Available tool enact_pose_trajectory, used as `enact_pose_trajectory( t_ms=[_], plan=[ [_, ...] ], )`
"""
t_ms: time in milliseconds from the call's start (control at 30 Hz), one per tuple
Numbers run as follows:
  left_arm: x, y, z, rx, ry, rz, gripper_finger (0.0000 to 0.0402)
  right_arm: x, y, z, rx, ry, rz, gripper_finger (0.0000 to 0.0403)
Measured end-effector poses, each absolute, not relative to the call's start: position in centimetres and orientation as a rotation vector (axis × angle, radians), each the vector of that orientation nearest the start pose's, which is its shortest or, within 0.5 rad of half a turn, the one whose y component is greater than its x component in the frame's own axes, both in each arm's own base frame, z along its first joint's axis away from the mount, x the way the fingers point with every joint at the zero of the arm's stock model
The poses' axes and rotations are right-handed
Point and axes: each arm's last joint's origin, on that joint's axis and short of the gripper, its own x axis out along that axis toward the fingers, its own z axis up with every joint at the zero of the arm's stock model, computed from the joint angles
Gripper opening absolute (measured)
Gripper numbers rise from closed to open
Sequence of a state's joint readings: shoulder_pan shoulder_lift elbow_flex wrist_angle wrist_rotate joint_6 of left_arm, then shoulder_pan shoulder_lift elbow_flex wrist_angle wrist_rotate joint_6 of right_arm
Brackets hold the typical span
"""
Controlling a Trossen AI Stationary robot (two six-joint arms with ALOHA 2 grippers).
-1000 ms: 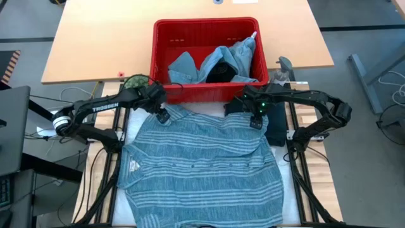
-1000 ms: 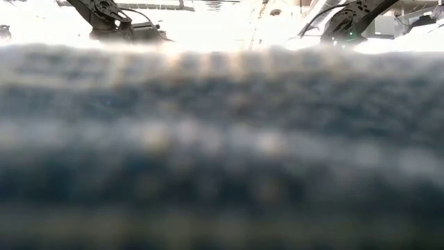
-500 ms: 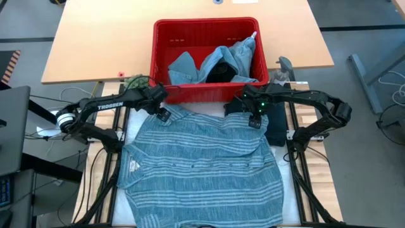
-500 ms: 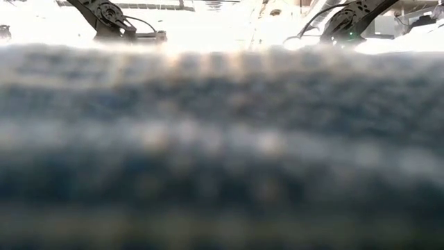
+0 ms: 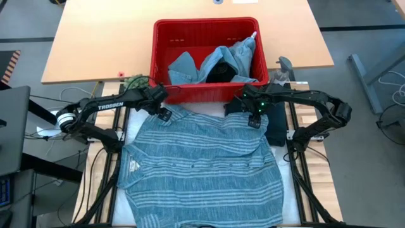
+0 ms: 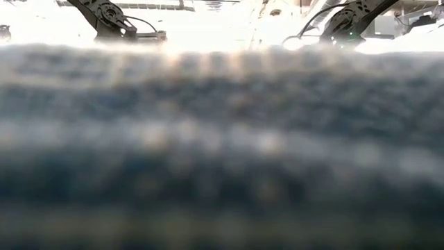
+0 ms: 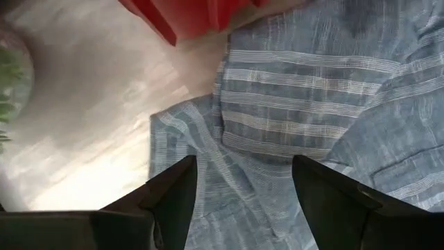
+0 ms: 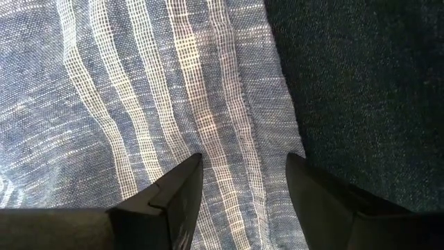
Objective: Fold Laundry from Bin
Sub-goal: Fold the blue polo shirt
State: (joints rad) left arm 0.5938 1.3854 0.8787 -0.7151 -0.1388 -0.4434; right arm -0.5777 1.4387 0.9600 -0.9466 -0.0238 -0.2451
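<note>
- Left gripper [image 5: 163, 114] and right gripper [image 5: 254, 120] hover with jaws apart over the far corners of one striped shirt [image 5: 202, 164] spread flat
- One red bin [image 5: 205, 33] behind holds more laundry [image 5: 218, 63]

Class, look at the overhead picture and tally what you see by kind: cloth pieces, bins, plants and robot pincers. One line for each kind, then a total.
Cloth pieces: 4, namely striped cloth on the table, dark cloth beside it, denim piece and black piece in the bin
Bins: 1, red bin
Plants: 1, green plant
Pincers: 2, left pincer and right pincer, both open
Total: 8
</note>
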Motion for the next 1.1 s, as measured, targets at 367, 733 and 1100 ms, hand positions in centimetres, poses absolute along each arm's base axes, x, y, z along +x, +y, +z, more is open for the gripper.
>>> enact_pose_trajectory(
  t_ms=[367, 733, 1100],
  plan=[
    [21.5, 14.4, 18.5, -0.754, 1.109, 0.844, 0.0219, 20.5, -13.3, 21.0, 0.226, 1.413, -0.282, 0.0232],
    [21.8, 14.1, 18.7, -0.748, 1.105, 0.795, 0.0014, 20.5, -13.3, 21.0, 0.223, 1.412, -0.282, 0.0201],
    [21.8, 14.1, 18.7, -0.696, 1.12, 0.792, 0.0001, 20.4, -13.4, 20.9, 0.186, 1.438, -0.32, 0.0032]
  ],
)
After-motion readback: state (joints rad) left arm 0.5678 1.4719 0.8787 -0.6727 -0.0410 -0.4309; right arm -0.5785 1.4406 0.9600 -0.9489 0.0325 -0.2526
